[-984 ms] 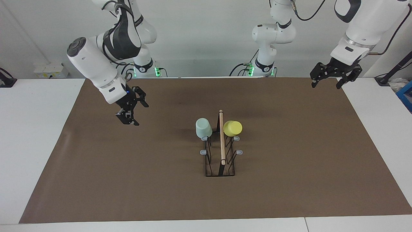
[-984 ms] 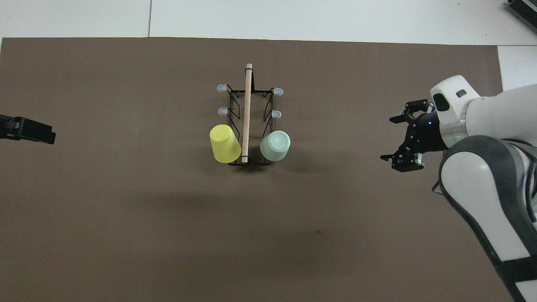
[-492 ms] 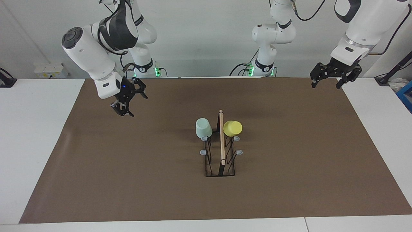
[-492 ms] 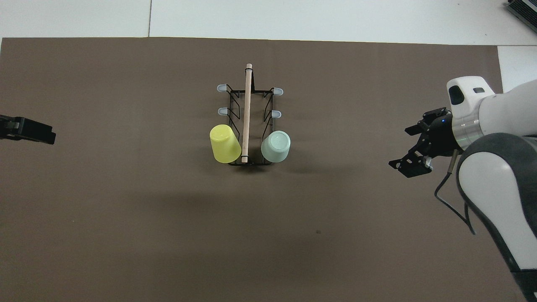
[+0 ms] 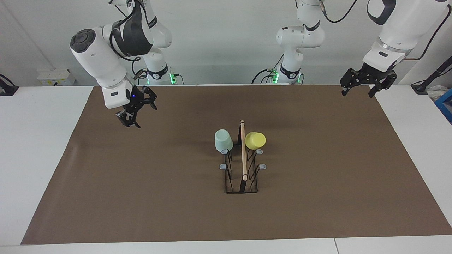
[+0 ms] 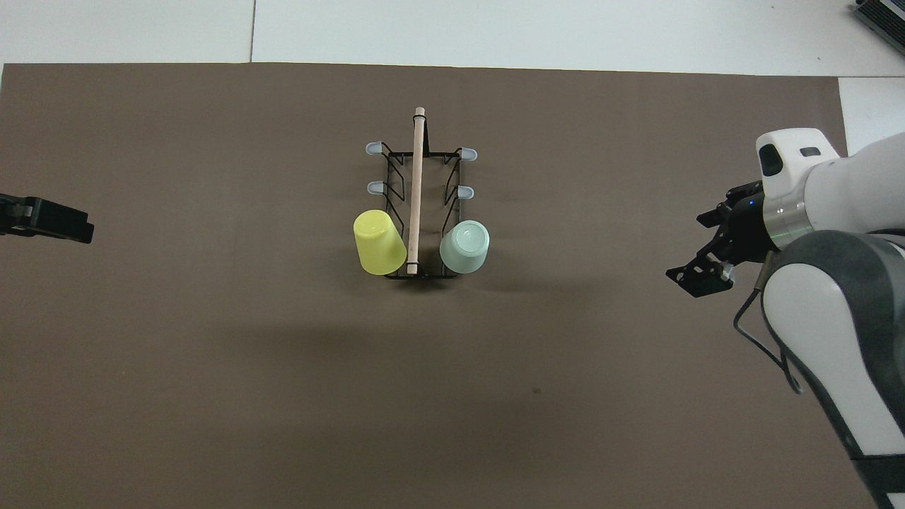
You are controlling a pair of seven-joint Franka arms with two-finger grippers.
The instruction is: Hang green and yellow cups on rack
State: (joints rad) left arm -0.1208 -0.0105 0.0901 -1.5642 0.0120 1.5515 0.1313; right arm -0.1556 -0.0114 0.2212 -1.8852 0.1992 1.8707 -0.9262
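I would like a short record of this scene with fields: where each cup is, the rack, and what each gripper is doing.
green cup: upside down on a rack prong, on the side toward the right arm
yellow cup: tilted on a rack prong, on the side toward the left arm
rack: upright on the mat, four prongs free
right gripper: open, empty, in the air over the mat
left gripper: open, empty, waiting over the mat's edge
task state: both cups hang on the rack

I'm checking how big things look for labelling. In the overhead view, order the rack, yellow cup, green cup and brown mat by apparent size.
1. Brown mat
2. Rack
3. Yellow cup and green cup: nearly alike. The yellow one lies more tilted and shows more of its side, so no ranking.
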